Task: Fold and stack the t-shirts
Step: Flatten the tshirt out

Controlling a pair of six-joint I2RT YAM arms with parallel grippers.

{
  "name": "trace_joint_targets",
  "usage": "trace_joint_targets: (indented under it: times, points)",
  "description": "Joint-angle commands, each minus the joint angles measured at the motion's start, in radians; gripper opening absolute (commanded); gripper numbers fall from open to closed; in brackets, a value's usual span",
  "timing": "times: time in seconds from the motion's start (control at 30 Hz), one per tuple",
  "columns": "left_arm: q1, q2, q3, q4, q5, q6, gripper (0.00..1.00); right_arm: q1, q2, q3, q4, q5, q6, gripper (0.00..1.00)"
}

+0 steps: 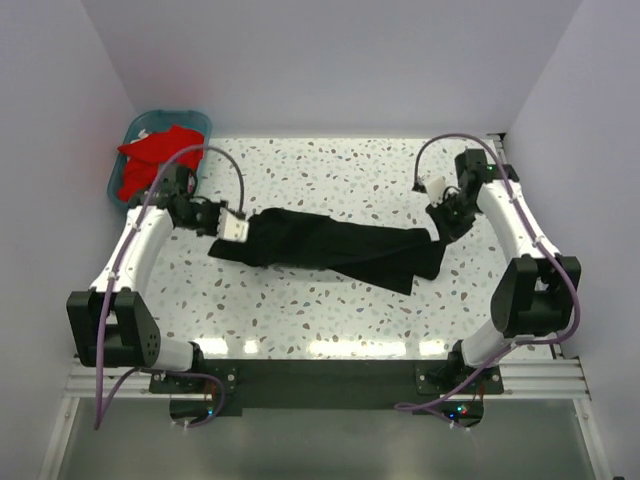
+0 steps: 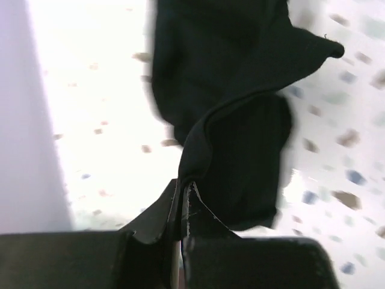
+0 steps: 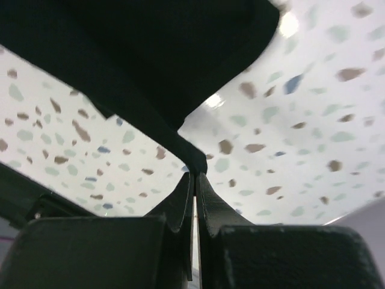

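Note:
The large black t-shirt (image 1: 330, 245) is stretched across the middle of the speckled table between my two grippers. My left gripper (image 1: 243, 226) is shut on its left edge; in the left wrist view the black t-shirt (image 2: 234, 102) runs up from the closed gripper (image 2: 182, 183). My right gripper (image 1: 440, 232) is shut on its right edge; in the right wrist view a thin fold of the black t-shirt (image 3: 150, 66) is pinched at the gripper (image 3: 195, 173). Red t-shirts (image 1: 150, 160) lie bunched in the teal basket (image 1: 200, 122) at the far left.
The teal basket stands in the far left corner against the wall. White walls close in the table on the left, back and right. The speckled table (image 1: 330, 165) shows behind and in front of the black shirt.

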Motion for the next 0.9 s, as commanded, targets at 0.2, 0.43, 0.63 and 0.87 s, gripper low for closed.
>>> trace_joint_targets:
  times: [0.2,0.43,0.63,0.87]
  points:
    - [0.033,-0.054,0.358,0.546,0.089,-1.251,0.0,-0.094,0.042,0.53,0.063,-0.02,0.122,0.0]
    - [0.122,-0.221,0.406,0.751,-0.123,-1.64,0.0,-0.136,-0.134,0.618,0.145,0.039,0.192,0.0]
    - [0.128,-0.357,0.473,0.801,-0.31,-1.752,0.0,-0.136,-0.303,0.696,0.259,0.1,0.319,0.0]
    - [0.127,-0.352,0.613,0.892,-0.373,-1.782,0.0,-0.136,-0.291,0.871,0.388,0.135,0.387,0.0]
